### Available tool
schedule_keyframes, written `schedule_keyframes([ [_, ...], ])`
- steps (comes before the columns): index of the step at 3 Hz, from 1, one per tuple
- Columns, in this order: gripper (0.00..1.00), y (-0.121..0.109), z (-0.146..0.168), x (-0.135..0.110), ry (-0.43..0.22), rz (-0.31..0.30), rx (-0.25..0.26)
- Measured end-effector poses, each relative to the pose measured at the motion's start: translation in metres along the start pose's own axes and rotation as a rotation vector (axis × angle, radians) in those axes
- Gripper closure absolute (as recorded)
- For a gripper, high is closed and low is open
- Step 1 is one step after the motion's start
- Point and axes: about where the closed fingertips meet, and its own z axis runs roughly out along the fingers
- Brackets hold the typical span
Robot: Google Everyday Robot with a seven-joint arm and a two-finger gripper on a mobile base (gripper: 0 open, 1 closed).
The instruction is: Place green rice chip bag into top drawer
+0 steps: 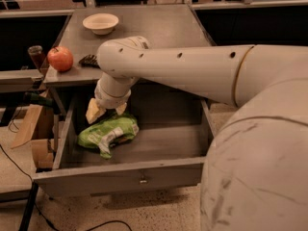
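Observation:
The green rice chip bag (pixel 109 133) lies flat on the floor of the open top drawer (pixel 120 176), toward its left side, with its whitish label facing up. My gripper (pixel 106 111) hangs just above the bag's upper left end, inside the drawer opening. Its fingers (pixel 94 111) are spread apart and hold nothing. The drawer's grey front panel with its small knob (pixel 142 180) faces the camera.
On the cabinet top behind the drawer are a red apple (pixel 60 58), a small dark snack bar (pixel 89 60) and a white bowl (pixel 100 23). A dark jar (pixel 35 56) stands left of the apple. Cardboard pieces (pixel 34 129) stand on the floor at the left. My arm crosses the right side.

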Motion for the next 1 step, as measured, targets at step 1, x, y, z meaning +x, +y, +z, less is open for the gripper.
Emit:
schedule_keyframes([
  [1,0.00,0.0000,0.0000,0.0000,0.000,0.000,0.000],
])
